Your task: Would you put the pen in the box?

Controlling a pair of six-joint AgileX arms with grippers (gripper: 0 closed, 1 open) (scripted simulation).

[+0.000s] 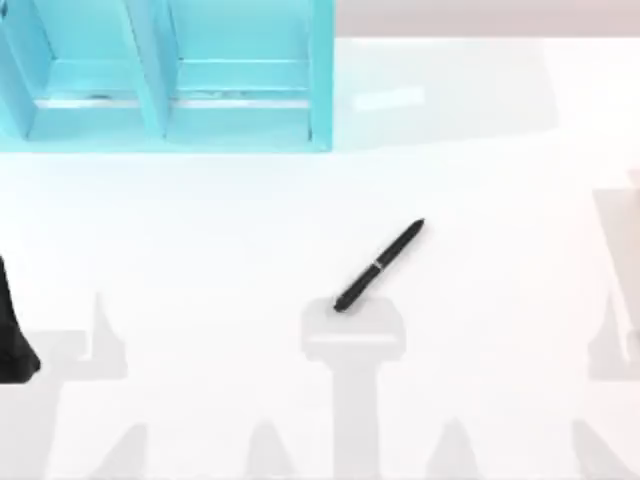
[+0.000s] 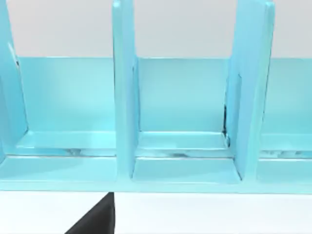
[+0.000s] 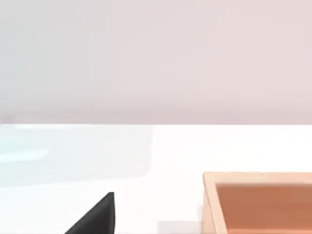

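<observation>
— One big turquoise shelf rack [image 1: 240,70] fills the top view's upper left; an orange box [image 3: 258,200] shows in the right wrist view.

— And the pen [image 1: 380,265]?

— Lying diagonally, centre frame, untouched. Neither gripper's state can be told.

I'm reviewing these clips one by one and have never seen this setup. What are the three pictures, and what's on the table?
It is a two-arm AgileX robot at a white table. The top view looks straight down: a black pen lies loose and slanted near the middle, and a blue shelf with dividers stands at the far left. The dark shape at the left edge is the left arm. The other two pictures come from wrist cameras: the left one faces the shelf, the right one shows a corner of an orange box. Nothing is held.
</observation>
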